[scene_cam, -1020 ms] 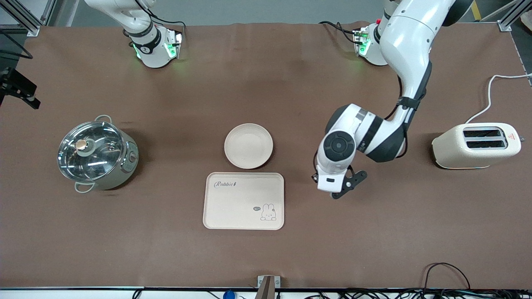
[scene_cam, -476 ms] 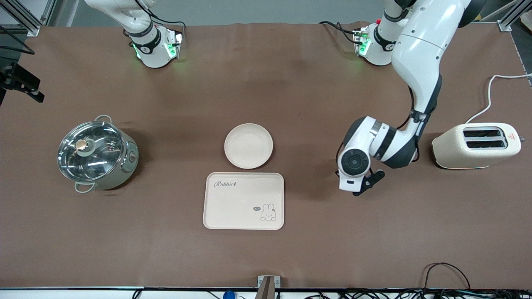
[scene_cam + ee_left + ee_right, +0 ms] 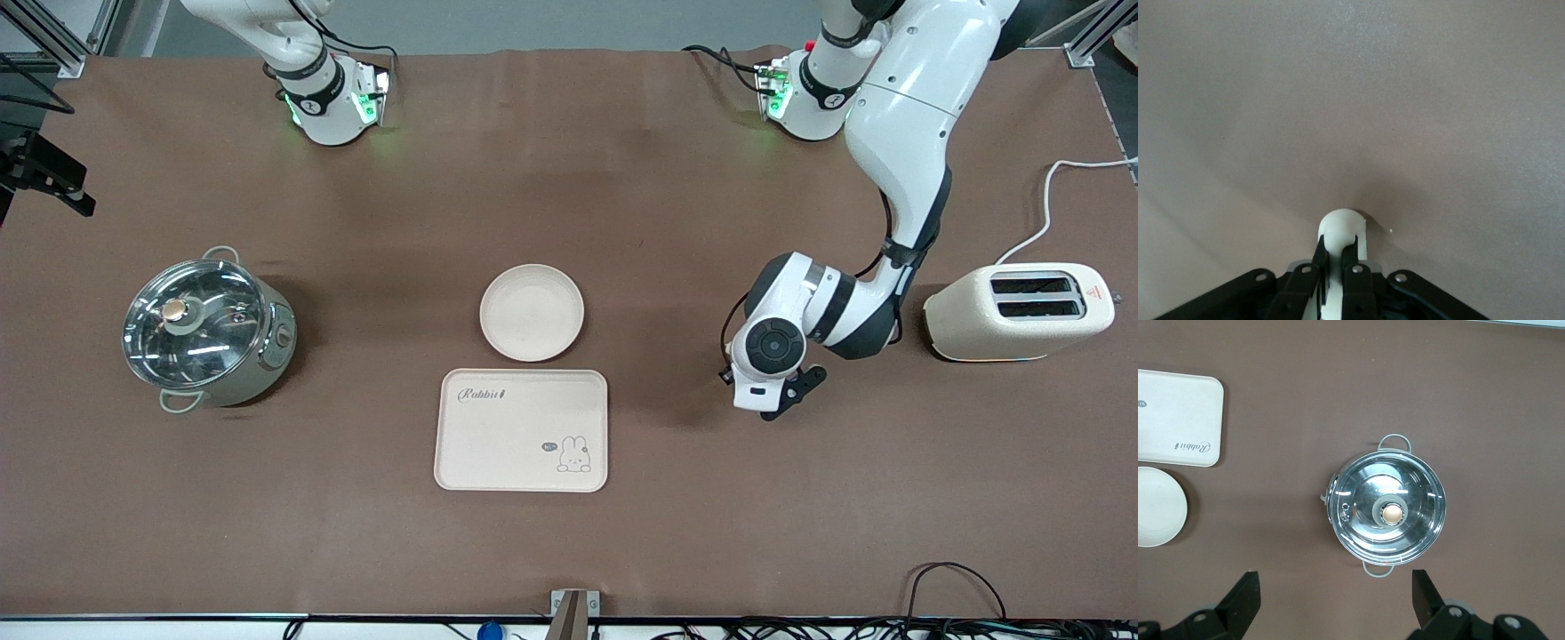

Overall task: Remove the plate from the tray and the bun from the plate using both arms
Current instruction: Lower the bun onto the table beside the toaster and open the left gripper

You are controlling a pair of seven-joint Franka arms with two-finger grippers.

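My left gripper (image 3: 1336, 245) is shut on the bun (image 3: 1341, 225), a small pale lump with a rounded end that sticks out between the fingers. In the front view the left gripper (image 3: 757, 402) points down, low over the bare cloth between the tray and the toaster; the bun is hidden under the hand there. The round cream plate (image 3: 532, 313) lies on the table beside the tray, farther from the front camera; it also shows in the right wrist view (image 3: 1155, 508). My right gripper (image 3: 1336, 600) is open and empty, high over the table near the pot.
The rectangular rabbit tray (image 3: 521, 430) lies mid-table. A steel pot with a glass lid (image 3: 206, 329) stands toward the right arm's end. A cream toaster (image 3: 1022, 313) with a white cord stands toward the left arm's end.
My left arm has carried the bun away from the tray toward the toaster, then slowed. The plate, tray and pot have not moved.
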